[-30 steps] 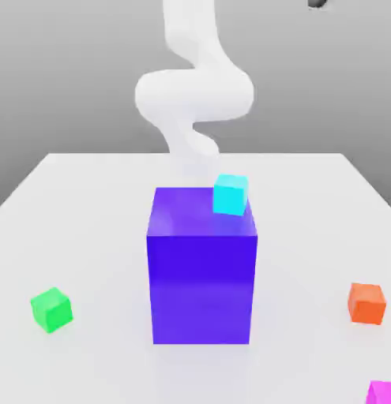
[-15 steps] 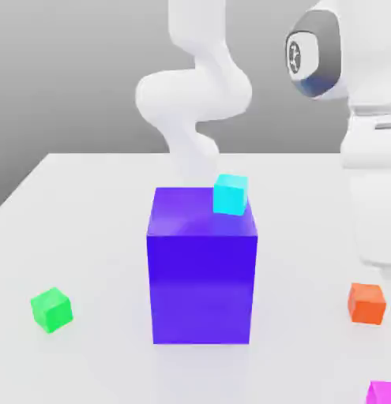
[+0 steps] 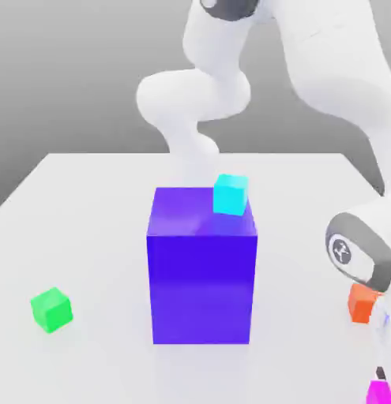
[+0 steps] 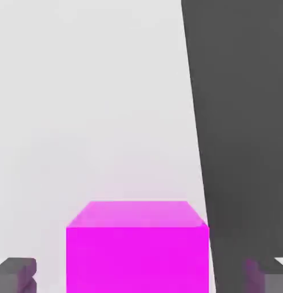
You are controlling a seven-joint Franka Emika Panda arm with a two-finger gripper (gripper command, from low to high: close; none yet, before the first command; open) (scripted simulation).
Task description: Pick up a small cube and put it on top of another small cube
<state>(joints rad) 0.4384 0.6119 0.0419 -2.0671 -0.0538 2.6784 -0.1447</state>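
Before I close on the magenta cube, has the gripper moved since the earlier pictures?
Yes, downward: in the exterior view a dark fingertip of the gripper now shows right by the magenta cube, where none showed before.

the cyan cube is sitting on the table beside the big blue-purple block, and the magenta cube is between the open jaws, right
Not quite: the cyan cube is on top of the big blue-purple block, as the exterior view shows. The rest holds: the magenta cube is between the open jaws.
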